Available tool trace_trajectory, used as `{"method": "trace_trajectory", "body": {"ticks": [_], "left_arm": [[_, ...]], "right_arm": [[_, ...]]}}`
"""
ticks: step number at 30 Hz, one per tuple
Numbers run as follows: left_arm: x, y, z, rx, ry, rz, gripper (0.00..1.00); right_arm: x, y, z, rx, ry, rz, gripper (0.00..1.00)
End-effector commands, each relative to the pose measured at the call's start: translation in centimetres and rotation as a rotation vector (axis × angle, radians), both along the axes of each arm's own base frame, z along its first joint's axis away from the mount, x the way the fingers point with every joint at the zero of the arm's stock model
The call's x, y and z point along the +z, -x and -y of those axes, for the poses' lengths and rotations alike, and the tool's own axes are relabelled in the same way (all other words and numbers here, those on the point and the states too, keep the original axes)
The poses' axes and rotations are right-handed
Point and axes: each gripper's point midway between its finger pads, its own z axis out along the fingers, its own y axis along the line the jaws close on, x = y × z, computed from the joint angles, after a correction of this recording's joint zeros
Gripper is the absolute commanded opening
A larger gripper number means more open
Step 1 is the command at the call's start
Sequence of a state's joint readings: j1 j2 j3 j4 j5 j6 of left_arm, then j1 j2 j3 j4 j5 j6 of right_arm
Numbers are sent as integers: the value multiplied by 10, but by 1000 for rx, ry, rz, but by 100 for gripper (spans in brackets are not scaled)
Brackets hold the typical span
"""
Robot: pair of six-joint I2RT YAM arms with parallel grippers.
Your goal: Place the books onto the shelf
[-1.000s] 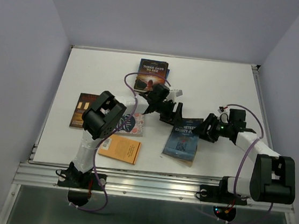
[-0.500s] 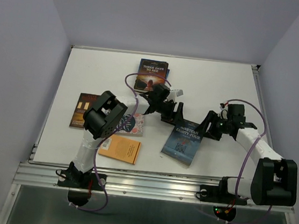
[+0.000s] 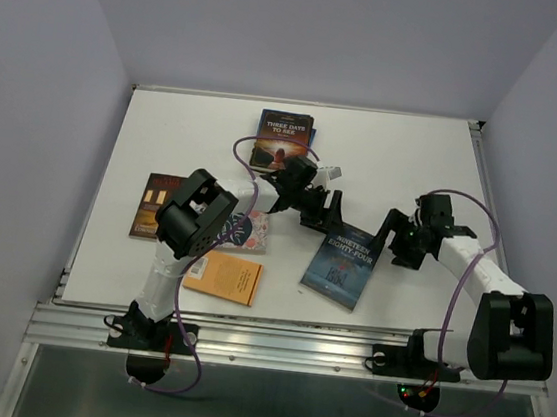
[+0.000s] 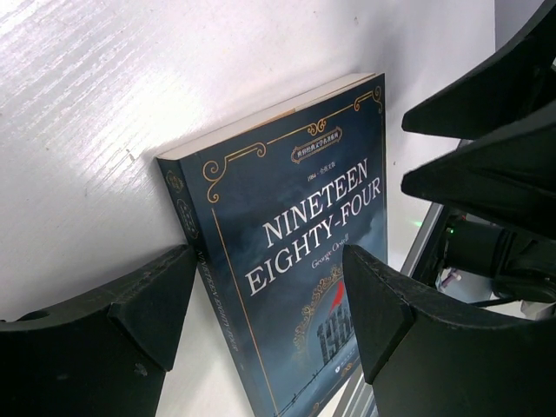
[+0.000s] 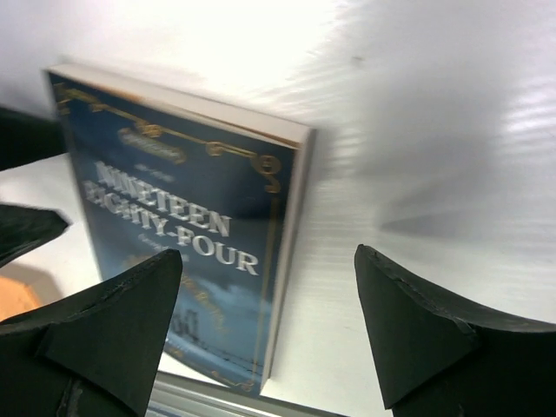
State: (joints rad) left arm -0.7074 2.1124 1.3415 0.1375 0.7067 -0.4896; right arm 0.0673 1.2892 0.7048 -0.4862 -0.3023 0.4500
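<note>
Five books point(image 3: 340, 266) visible; one table point(image 3: 414, 164)

A white table point(image 3: 404, 163) carried at least five books, all lying flat with covers up. At the far middle lay the Three Days to See book point(image 3: 283, 139); a blue edge along its right side may have been another book beneath it. Near the left edge lay a brown book point(image 3: 155, 205). Just right of it was a floral book point(image 3: 253, 232), only partly in view. An orange book point(image 3: 224, 277) lay near the front edge. The blue Nineteen Eighty-Four book point(image 3: 343, 264) lay askew to its right.
</note>
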Motion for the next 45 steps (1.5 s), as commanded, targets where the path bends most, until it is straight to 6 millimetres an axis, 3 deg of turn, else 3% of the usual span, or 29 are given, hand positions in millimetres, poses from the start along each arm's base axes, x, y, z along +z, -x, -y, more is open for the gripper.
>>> {"method": "trace_trajectory", "body": {"ticks": [1, 7, 10, 13, 17, 21, 25, 29, 33, 37, 41, 45], "left_arm": [[5, 7, -5, 10, -36, 30, 80], [-5, 14, -17, 14, -92, 24, 80], [-7, 18, -24, 24, -109, 21, 80], [-9, 18, -30, 40, -128, 33, 80], [-7, 18, -30, 43, -127, 38, 80], [-9, 22, -34, 39, -133, 36, 80], [-14, 30, -36, 8, -130, 22, 80], [-13, 47, -34, -48, -82, -22, 80], [-6, 69, -24, -125, 16, -81, 80], [1, 82, -16, -178, 82, -118, 80], [17, 82, -11, -191, 140, -118, 80], [18, 78, -11, -168, 123, -101, 80]], "right_arm": [[-12, 9, 17, -79, 92, -78, 83], [-26, 23, -4, -38, 59, -110, 77], [-29, 24, 0, -48, 179, -96, 75], [-32, 20, 18, -89, 386, -69, 79], [-38, 27, 21, -54, 509, -84, 81], [-56, 35, 14, -11, 552, -124, 73], [-73, 41, 0, 17, 517, -178, 58], [-85, 53, -5, -17, 480, -243, 49], [-99, 73, -11, -34, 427, -320, 47], [-100, 73, -15, -45, 407, -328, 46], [-103, 73, -23, -19, 384, -368, 49], [-118, 79, -27, 14, 380, -432, 53]]}}
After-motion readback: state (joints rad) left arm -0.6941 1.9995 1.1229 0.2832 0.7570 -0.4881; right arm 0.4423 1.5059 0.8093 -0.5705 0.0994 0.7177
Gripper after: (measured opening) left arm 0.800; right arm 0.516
